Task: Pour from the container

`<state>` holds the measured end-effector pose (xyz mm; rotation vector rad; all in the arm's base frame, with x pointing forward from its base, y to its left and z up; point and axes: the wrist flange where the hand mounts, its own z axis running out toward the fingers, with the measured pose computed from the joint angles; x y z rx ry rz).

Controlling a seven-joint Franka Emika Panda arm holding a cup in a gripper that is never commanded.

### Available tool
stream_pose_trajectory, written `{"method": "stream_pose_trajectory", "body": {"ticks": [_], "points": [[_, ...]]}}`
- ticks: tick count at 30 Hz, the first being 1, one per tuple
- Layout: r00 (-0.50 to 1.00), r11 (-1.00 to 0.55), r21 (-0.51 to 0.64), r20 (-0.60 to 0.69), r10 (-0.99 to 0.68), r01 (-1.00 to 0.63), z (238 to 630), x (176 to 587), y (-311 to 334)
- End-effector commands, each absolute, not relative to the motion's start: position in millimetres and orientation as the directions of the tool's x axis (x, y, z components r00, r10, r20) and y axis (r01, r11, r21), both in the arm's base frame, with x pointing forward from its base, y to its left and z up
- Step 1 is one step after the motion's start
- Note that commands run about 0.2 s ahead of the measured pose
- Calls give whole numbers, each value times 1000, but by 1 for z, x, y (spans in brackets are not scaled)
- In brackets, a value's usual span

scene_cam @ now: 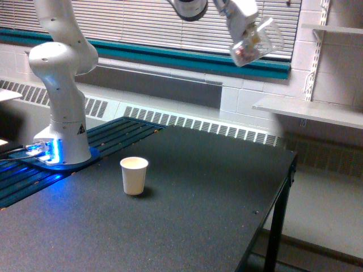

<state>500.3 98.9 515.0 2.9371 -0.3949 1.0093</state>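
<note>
The container (255,43), a clear plastic cup with small reddish-pink pieces showing through its wall, hangs high at the top of the exterior view, tilted with its mouth toward the right. My gripper (244,25) is shut on it from the upper left. A white paper cup (134,175) stands upright on the black table (215,226), well below the container and far toward the exterior view's left of it. The gripper's fingers are mostly hidden behind the container.
The arm's white base (62,113) stands at the table's left on a blue-lit mount. White wall shelves (312,110) jut out at the right. The table's right edge (283,187) drops to the floor. Window blinds and a radiator run along the back wall.
</note>
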Motion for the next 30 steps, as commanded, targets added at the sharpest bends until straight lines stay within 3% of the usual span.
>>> {"method": "stream_pose_trajectory", "body": {"ticks": [1, 30], "points": [[757, -962, -50, 607, -243, -269, 504, 479, 76], [829, -927, 106, 492, -266, -360, 410, 357, -8]]}}
